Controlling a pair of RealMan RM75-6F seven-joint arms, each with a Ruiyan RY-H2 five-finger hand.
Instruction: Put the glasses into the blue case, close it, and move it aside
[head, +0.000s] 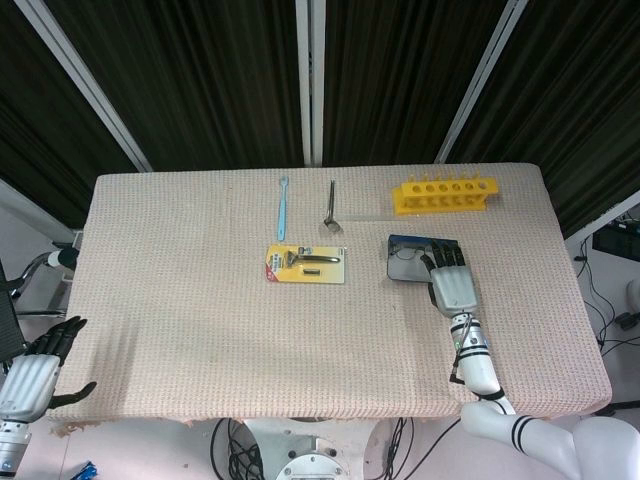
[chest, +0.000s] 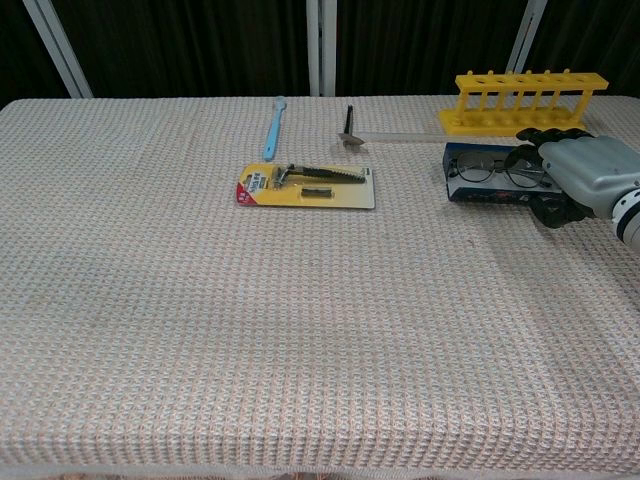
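The blue case (head: 415, 258) lies right of the table's middle, in front of the yellow rack. Its lid stands partly raised, leaving the base open. The glasses (chest: 492, 170) lie inside, lenses showing above the case's front wall (chest: 485, 192). My right hand (head: 452, 283) holds the lid's free edge, fingers (chest: 530, 157) over the top and thumb underneath; in the chest view the hand (chest: 580, 175) is at the right edge. My left hand (head: 35, 375) hangs off the table's near left corner, fingers apart, holding nothing.
A yellow tube rack (head: 445, 195) stands behind the case. A carded razor pack (head: 307, 264) lies mid-table. Farther back are a blue toothbrush (head: 283, 208) and a dark-handled metal tool (head: 331, 210). The table's right edge (head: 570, 290) is close to the case.
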